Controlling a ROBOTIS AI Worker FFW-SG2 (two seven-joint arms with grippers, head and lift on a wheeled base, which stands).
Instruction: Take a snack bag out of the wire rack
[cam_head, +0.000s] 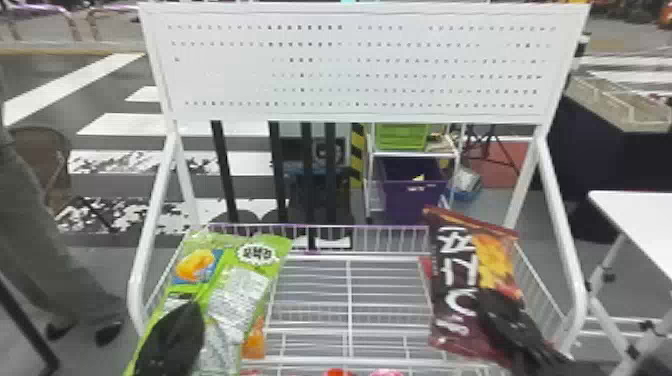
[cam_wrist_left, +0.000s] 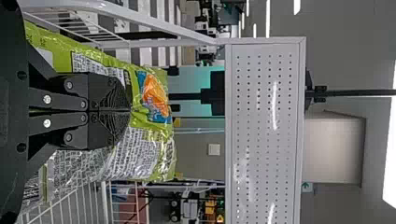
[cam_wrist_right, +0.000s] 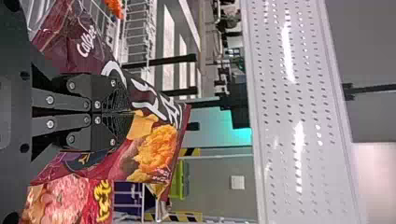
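Note:
My left gripper is at the left side of the wire rack, over the green snack bag. In the left wrist view the gripper is shut with its fingers together, against the green bag. On the right, my right gripper lies against the dark maroon snack bag. The right wrist view shows that gripper shut on a fold of the maroon bag, which leans at a tilt.
A red snack bag is beside the maroon one. Red packages show at the rack's near edge. The white perforated panel stands above and behind the rack. A white table is at the right.

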